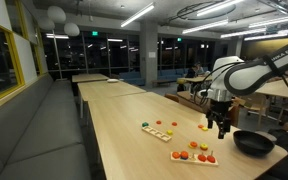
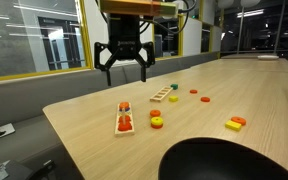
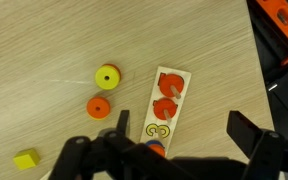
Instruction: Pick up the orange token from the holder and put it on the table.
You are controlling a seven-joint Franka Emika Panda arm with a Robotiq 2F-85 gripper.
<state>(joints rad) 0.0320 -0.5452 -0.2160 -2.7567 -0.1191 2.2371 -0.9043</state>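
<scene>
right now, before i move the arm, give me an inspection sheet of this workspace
surface: light wooden table, no spills seen
job's things: number holder lying flat, orange tokens seated in it; orange ring and yellow ring on the table beside it
clutter: second holder, black bowl, yellow block, loose tokens
grippers: gripper open, empty, hanging over the number holder
cables: black cables along the robot arm
surroundings: bench seating, dark windows
</scene>
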